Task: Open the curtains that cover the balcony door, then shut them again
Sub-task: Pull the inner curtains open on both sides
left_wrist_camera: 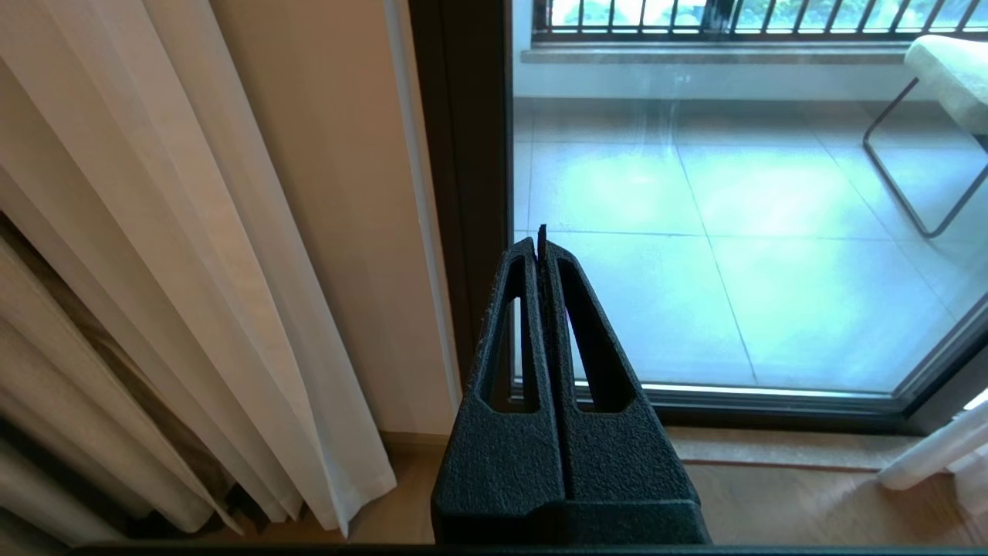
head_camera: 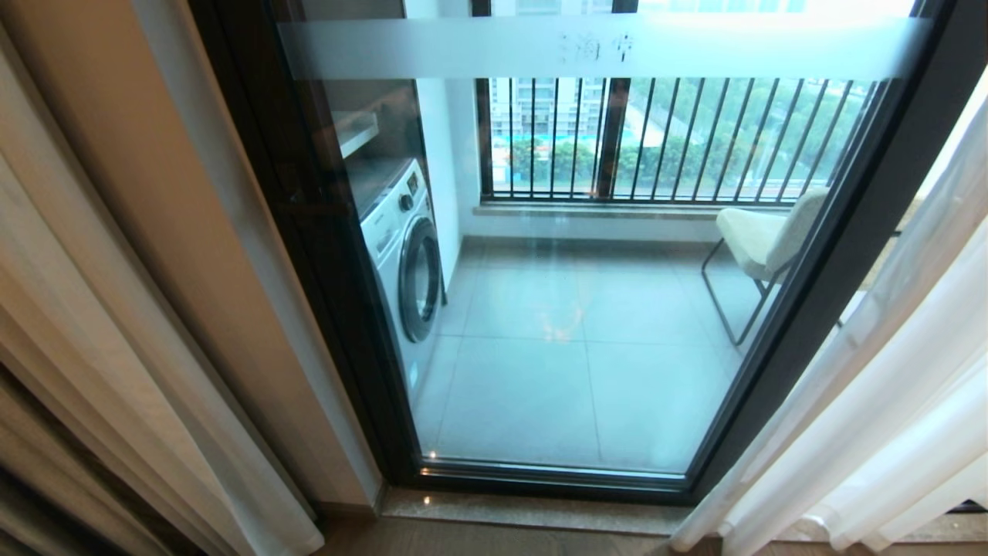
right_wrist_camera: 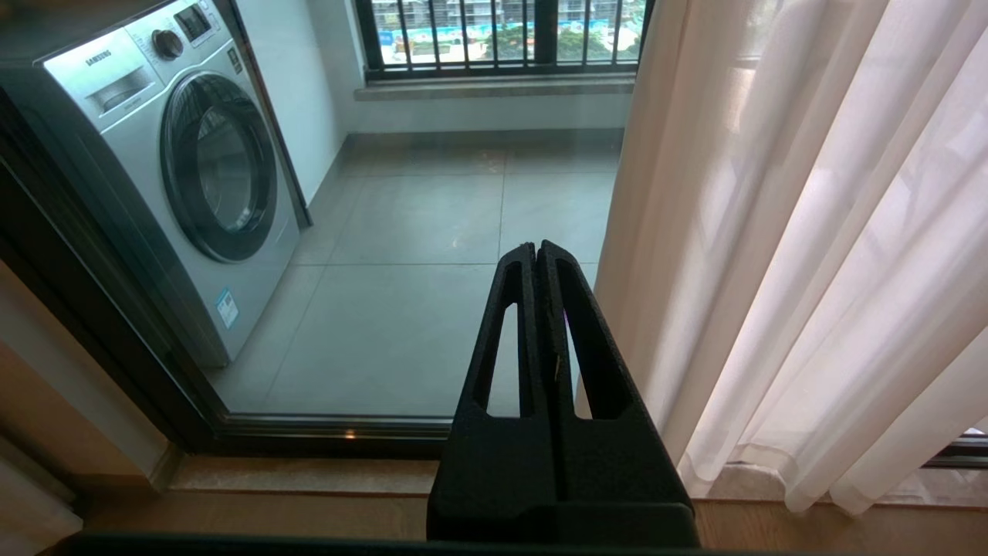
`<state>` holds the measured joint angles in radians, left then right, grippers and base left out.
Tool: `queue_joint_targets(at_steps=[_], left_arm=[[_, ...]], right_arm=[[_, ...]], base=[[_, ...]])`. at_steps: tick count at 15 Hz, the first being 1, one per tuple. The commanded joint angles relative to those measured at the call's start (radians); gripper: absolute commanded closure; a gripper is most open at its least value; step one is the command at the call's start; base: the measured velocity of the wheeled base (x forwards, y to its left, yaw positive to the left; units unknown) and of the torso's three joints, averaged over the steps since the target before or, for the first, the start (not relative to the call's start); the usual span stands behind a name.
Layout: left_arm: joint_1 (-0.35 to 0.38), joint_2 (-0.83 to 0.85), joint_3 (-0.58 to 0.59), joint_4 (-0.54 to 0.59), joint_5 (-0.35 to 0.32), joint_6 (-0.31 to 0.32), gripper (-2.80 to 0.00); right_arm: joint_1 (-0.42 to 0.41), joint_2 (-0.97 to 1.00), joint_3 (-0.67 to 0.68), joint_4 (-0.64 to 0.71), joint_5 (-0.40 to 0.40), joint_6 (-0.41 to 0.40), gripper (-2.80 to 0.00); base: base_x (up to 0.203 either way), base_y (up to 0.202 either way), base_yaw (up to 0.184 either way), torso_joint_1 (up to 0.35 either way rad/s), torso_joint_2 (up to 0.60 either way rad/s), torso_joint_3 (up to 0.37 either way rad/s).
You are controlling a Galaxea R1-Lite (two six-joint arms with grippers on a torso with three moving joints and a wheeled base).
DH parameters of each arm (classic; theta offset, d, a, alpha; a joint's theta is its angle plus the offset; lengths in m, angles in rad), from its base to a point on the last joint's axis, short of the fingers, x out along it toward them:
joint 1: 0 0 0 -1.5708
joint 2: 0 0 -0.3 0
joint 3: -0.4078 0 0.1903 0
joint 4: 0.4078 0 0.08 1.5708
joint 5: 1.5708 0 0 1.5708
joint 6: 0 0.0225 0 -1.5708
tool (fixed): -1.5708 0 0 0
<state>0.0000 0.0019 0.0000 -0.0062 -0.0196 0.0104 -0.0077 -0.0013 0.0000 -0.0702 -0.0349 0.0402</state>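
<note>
1. I face the balcony door (head_camera: 571, 309), a tall glass panel in a slim black frame with a frosted band across the top. The glass in front of me is uncovered.
2. The curtains (head_camera: 872, 401), sheer white and pleated, hang gathered at my right, over the door's right edge. A second sheer panel (head_camera: 100, 347) is bunched at my left, against the wall beside thicker beige drapes (head_camera: 31, 494).
3. Through the glass I see a washing machine (head_camera: 405, 251), a pale chair (head_camera: 764, 235) and a black bar railing (head_camera: 664, 139).
4. My left gripper (left_wrist_camera: 540, 239) has its fingers pressed together and holds nothing. It points at the door's left frame, with the left sheer panel off to one side.
5. My right gripper (right_wrist_camera: 536, 251) also has its fingers pressed together, empty, just beside the folds of the right-hand curtain without touching them.
6. My judgement: the curtains stand open, so the closing step is next.
7. That calls for parting the fingers of one gripper, reaching to a curtain's inner edge, pinching the thin fabric, and drawing it across the glass.
</note>
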Motion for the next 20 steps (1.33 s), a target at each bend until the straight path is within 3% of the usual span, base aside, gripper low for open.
queue_joint_targets(at_steps=[1, 13, 20], left_arm=[[0.0, 0.0, 0.0, -0.001, 0.0, -0.001, 0.0], [-0.001, 0.0, 0.0, 0.0, -0.001, 0.0, 0.0], [0.0, 0.0, 0.0, 0.0, -0.002, 0.0, 0.0]], right_arm=[[0.0, 0.001, 0.0, 0.0, 0.0, 0.0, 0.0], [0.0, 0.001, 0.0, -0.002, 0.0, 0.0, 0.0], [0.0, 0.001, 0.0, 0.0, 0.0, 0.0, 0.0]], base=[[0.0, 0.0, 0.0, 0.0, 0.0, 0.0], [0.0, 0.0, 0.0, 0.0, 0.0, 0.0], [0.0, -0.161, 0.003, 0.003, 0.0, 0.003]])
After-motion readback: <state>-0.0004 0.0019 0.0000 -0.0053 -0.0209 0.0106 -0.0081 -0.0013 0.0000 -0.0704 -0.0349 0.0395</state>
